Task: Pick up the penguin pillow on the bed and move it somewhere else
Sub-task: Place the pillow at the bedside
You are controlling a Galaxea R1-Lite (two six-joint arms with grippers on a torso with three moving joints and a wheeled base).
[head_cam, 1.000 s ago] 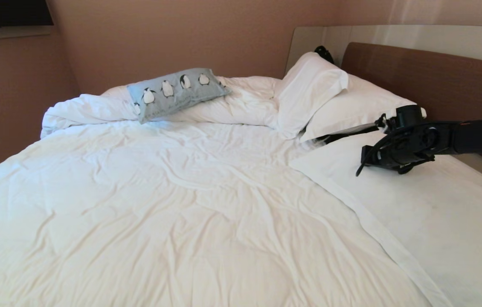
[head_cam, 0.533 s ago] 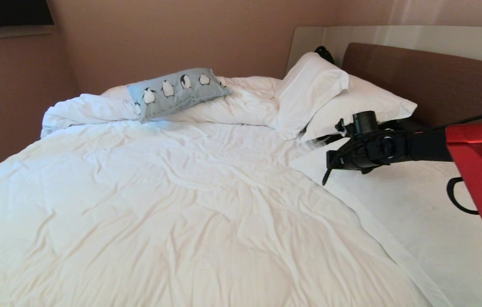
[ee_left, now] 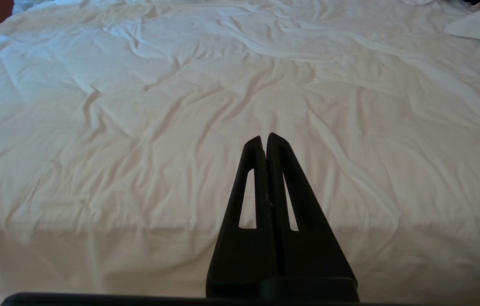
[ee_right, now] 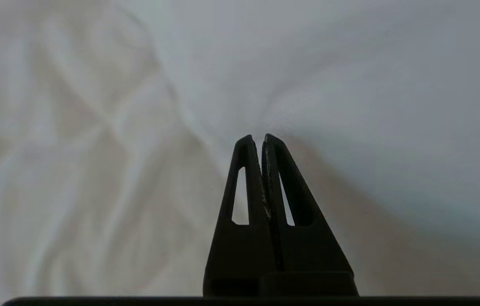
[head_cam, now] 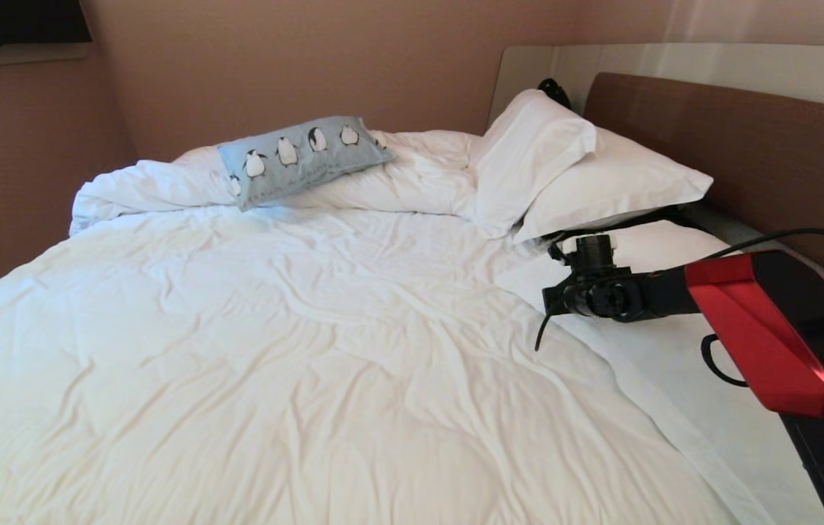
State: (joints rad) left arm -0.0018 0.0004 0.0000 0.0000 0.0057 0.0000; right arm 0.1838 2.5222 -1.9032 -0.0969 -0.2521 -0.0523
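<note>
The right pincer (ee_right: 256,137), its two fingers pressed together and gripping nothing, hangs over the white bedding at about four o'clock in the head view, at the end of a black forearm with a red shell (head_cam: 755,328). The left pincer (ee_left: 264,136) is likewise closed and empty, pointing out over the near edge of the bed; it shows in its own wrist view only. The bed (head_cam: 295,350) fills most of the scene, covered by a rumpled white duvet, with a brown wooden headboard (head_cam: 740,138) at two o'clock. Two plain white pillows (head_cam: 572,171) lean together against the headboard at about one o'clock. The penguin pillow (head_cam: 302,158) lies at eleven o'clock on the bunched-up fold of duvet along the far side of the bed, well apart from the right pincer, tilted slightly with its row of penguins facing up.
</note>
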